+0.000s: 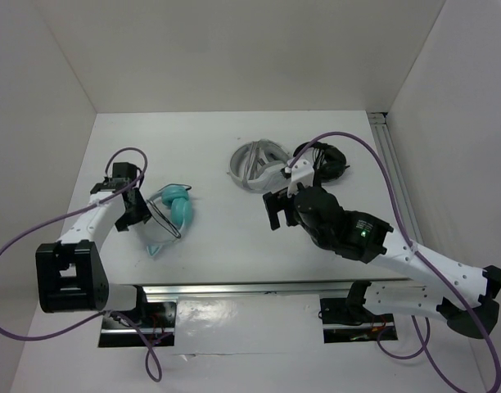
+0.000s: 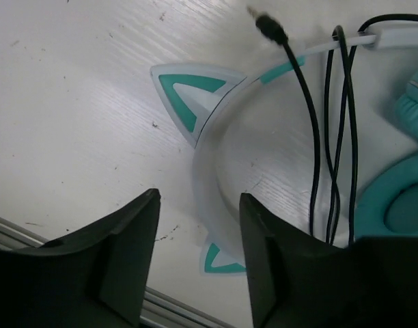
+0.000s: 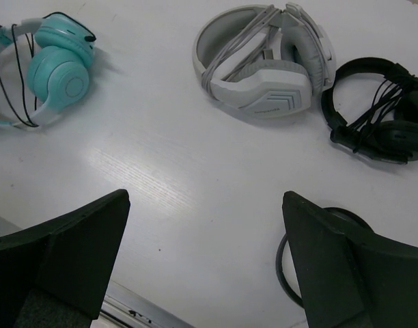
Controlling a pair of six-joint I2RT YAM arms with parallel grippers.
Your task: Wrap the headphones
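Observation:
The teal headphones (image 1: 178, 211) lie on the white table at the left, ear cups folded together. In the left wrist view their pale headband (image 2: 212, 171) with two cat ears (image 2: 185, 92) curves between my fingers, and the thin black cable (image 2: 330, 150) crosses the band in several strands, its plug (image 2: 269, 27) lying loose. My left gripper (image 2: 199, 201) is open and empty just above the band, also seen from above (image 1: 141, 214). My right gripper (image 3: 205, 205) is open and empty over bare table, to the right of the teal headphones (image 3: 59, 68), and shows from above too (image 1: 277, 210).
Grey-white headphones (image 1: 255, 165) and black headphones (image 1: 322, 160) lie at the back middle; both show in the right wrist view (image 3: 263, 75) (image 3: 380, 119). A dark ring-shaped thing (image 3: 287, 273) is partly hidden behind my right finger. A metal rail (image 1: 250, 288) edges the table's front.

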